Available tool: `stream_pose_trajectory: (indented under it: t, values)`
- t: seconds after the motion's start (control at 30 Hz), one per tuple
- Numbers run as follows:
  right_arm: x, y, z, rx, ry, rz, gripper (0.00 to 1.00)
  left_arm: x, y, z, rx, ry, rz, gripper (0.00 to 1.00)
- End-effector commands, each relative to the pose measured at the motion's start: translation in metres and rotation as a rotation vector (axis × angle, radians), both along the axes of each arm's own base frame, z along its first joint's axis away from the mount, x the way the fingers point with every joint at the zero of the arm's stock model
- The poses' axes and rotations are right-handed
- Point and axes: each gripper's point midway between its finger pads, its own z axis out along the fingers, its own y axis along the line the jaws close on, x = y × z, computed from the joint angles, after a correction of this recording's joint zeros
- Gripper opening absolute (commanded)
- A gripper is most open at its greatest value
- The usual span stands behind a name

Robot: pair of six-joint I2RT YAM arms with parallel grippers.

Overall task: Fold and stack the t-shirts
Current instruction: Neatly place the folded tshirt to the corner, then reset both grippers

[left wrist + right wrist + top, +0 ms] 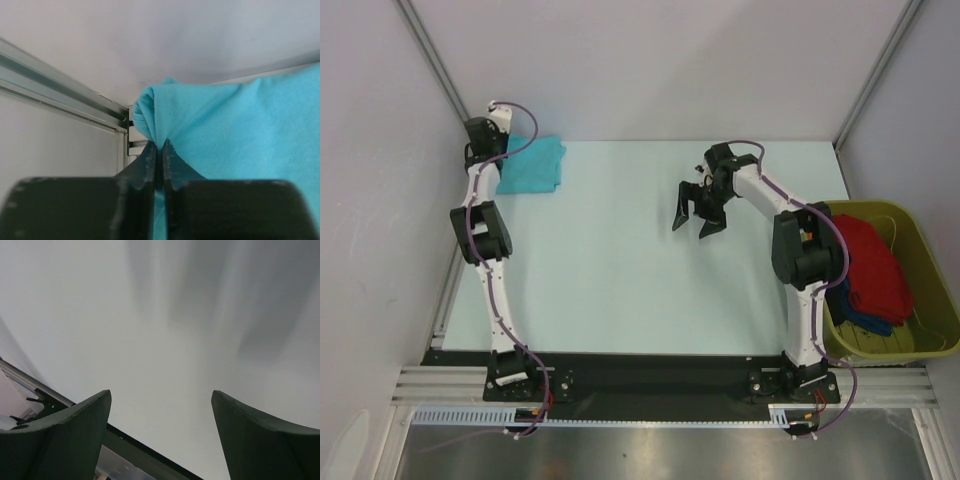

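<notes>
Now: turquoise shirt (533, 165) lies at the tabletop's (620, 280) far-left corner, left gripper (161, 150) clamped on a bunched edge. Soft, light, limp; best taken by hem corners. Right gripper (698, 215) apart, empty. Red shirt (870, 260) in tub (932, 262).

White panel walls (670, 60) fill the top, aluminium posts (433, 60) in both upper corners; pale mint table (620, 290) centre; brushed metal strip (650, 455) along bottom.
</notes>
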Motion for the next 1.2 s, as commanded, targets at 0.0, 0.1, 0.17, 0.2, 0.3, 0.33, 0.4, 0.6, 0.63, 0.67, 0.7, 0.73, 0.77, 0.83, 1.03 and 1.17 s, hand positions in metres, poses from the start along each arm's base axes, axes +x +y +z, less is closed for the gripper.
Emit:
stream_pose_trajectory:
  t: [0.0,0.1,0.17,0.2,0.3,0.33,0.4,0.6,0.63,0.67,0.7,0.73,0.77,0.83,1.03,1.17]
  values:
    - [0.003,0.008,0.012,0.018,-0.023,0.026,0.88,0.012,0.012,0.06,0.016,-0.161,0.036,0.13]
    - [0.002,0.01,0.015,0.025,-0.029,0.026,0.89,0.009,0.021,0.086,-0.019,-0.222,0.125,0.72]
    - [0.002,0.013,0.017,0.035,-0.039,0.029,0.89,0.002,0.029,0.098,-0.044,-0.24,0.217,0.97]
    - [0.002,0.014,0.023,0.043,-0.051,0.026,0.89,-0.001,0.022,0.092,-0.052,-0.232,0.235,1.0]
    - [0.001,0.014,0.036,0.065,-0.093,0.021,0.9,-0.025,0.009,0.111,-0.167,-0.311,0.297,1.0]
    - [0.002,0.014,0.042,0.072,-0.117,0.021,0.9,-0.037,-0.001,0.148,-0.203,-0.379,0.293,1.0]
    - [-0.005,0.01,0.056,0.085,-0.148,0.015,0.9,-0.053,-0.032,0.123,-0.338,-0.337,0.303,1.0]
    - [-0.039,-0.004,0.062,0.144,-0.221,-0.044,0.93,-0.139,-0.211,0.138,-0.729,-0.256,0.077,1.0]
    - [-0.04,-0.005,0.084,0.179,-0.304,-0.057,0.99,-0.154,-0.235,0.135,-0.769,-0.226,0.044,1.0]
    - [-0.047,-0.009,0.082,0.184,-0.308,-0.075,1.0,-0.179,-0.284,0.161,-0.854,-0.228,-0.051,1.0]
    - [-0.052,-0.014,0.084,0.18,-0.334,-0.09,1.0,-0.206,-0.313,0.132,-0.893,-0.124,-0.101,1.0]
    - [-0.063,-0.02,0.07,0.173,-0.328,-0.102,1.0,-0.225,-0.336,0.132,-0.958,-0.089,-0.133,1.0]
    - [-0.069,-0.025,0.086,0.2,-0.374,-0.125,1.0,-0.259,-0.369,0.107,-0.979,0.012,-0.18,1.0]
    - [-0.085,-0.035,0.073,0.191,-0.367,-0.154,1.0,-0.303,-0.396,0.124,-1.084,0.041,-0.253,1.0]
    - [-0.135,-0.058,0.06,0.253,-0.393,-0.253,1.0,-0.429,-0.402,0.128,-1.321,0.094,-0.403,1.0]
    - [-0.168,-0.063,0.048,0.339,-0.413,-0.337,1.0,-0.49,-0.377,0.115,-1.443,0.076,-0.437,1.0]
